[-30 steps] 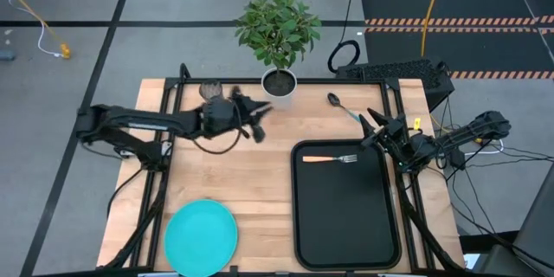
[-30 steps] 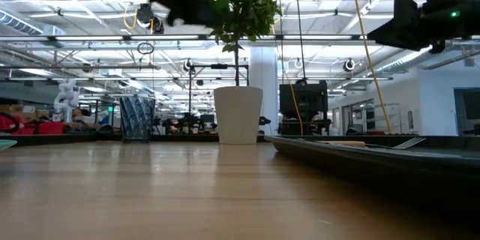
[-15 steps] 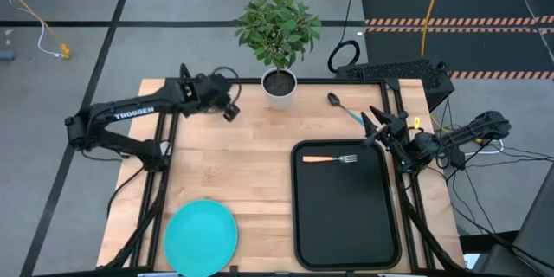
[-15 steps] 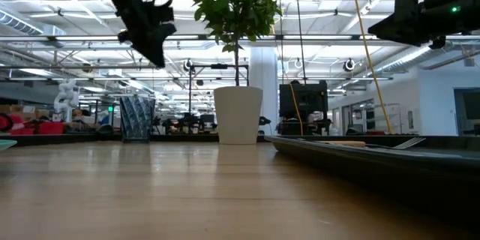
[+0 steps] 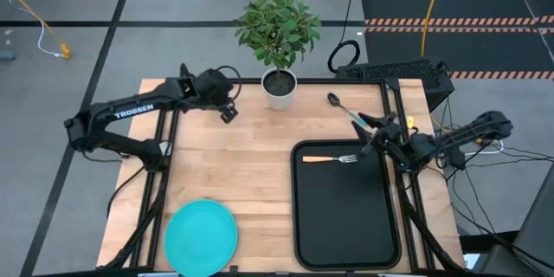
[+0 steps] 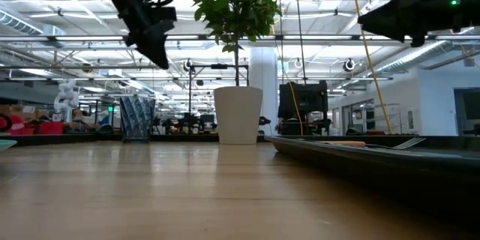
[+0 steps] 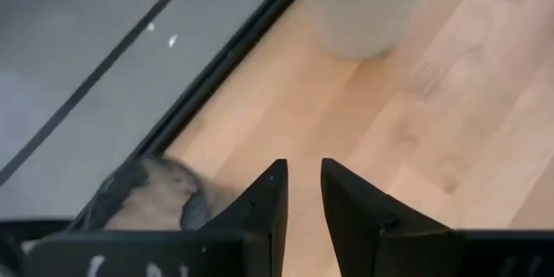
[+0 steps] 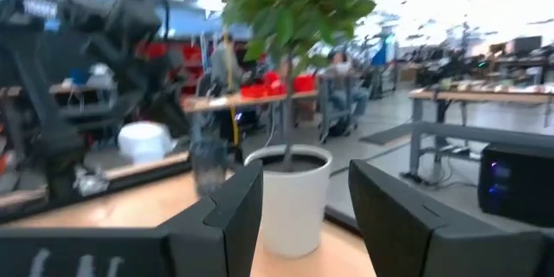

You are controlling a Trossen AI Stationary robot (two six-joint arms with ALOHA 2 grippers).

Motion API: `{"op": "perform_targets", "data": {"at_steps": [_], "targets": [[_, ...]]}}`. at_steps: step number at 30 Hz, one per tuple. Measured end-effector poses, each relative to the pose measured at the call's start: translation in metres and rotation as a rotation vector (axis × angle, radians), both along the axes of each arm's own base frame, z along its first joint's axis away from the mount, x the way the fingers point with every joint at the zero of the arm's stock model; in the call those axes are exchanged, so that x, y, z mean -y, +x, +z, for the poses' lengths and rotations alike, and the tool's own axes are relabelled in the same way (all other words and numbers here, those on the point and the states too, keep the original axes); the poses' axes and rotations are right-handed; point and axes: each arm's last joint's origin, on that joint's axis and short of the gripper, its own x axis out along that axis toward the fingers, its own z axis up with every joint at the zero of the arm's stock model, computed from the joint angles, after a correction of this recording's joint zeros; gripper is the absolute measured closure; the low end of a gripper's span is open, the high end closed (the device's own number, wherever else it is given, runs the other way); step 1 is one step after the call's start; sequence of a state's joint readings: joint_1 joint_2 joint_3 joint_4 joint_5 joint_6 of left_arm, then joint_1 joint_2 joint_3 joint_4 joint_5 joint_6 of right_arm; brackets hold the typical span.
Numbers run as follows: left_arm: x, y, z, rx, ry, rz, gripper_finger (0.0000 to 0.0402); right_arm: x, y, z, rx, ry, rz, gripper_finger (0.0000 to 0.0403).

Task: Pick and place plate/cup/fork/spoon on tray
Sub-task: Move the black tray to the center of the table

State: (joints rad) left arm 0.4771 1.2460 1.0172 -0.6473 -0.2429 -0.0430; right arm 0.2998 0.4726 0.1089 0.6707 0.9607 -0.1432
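While the left claw hangs in the air above the far left part of the surface, its two fingers stand a narrow gap apart with nothing between them. In the left wrist view the cup shows just beside those fingers, near the surface's far edge, and the white pot stands farther along the same edge. From table height the cup stands upright on the surface, below the left claw and to the left of the pot with its green plant.

The right claw hovers over the far right corner of the tray, with its fingers partly open and empty. The spoon lies on the bare wood just beyond it, its dark bowl toward the pot and its blue handle pointing at the claw. In the high view, whether the claw touches the handle cannot be told.

The fork lies flat across the far end of the tray, orange handle to the left, tines to the right. The plate sits on the near left part of the surface, well apart from the tray and from both arms.
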Motion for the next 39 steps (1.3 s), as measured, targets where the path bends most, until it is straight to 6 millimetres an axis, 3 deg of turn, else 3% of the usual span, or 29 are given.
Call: {"op": "perform_targets", "data": {"at_steps": [8, 13, 17, 22, 28, 32, 36, 39], "targets": [[0.014, 0.019, 0.01, 0.116, 0.078, -0.175, 0.0325, -0.001, 0.035, 0.006, -0.156, 0.036, 0.081, 0.0236], [0.019, 0.026, 0.016, 0.151, 0.138, -0.265, 0.0325, 0.004, 0.063, 0.011, -0.38, 0.046, -0.031, 0.0236], [0.02, 0.028, 0.018, 0.144, 0.184, -0.333, 0.0325, 0.018, 0.083, 0.025, -0.517, 0.139, -0.127, 0.0236], [0.016, 0.029, 0.02, 0.157, 0.223, -0.339, 0.0325, 0.036, 0.105, 0.054, -0.516, 0.34, -0.031, 0.0236], [0.009, 0.026, 0.021, 0.174, 0.224, -0.303, 0.0325, 0.05, 0.112, 0.077, -0.73, 0.64, -0.026, 0.0236], [0.006, 0.025, 0.005, 0.172, 0.255, -0.311, 0.0325, 0.053, 0.12, 0.084, -0.92, 0.819, -0.1, 0.0236], [-0.005, 0.022, -0.005, 0.181, 0.323, -0.301, 0.0325, 0.051, 0.121, 0.074, -1.136, 1.001, -0.259, 0.0236], [-0.014, 0.018, -0.004, 0.208, 0.349, -0.262, 0.0325, 0.044, 0.108, 0.058, -1.294, 1.123, -0.424, 0.0236]]}}
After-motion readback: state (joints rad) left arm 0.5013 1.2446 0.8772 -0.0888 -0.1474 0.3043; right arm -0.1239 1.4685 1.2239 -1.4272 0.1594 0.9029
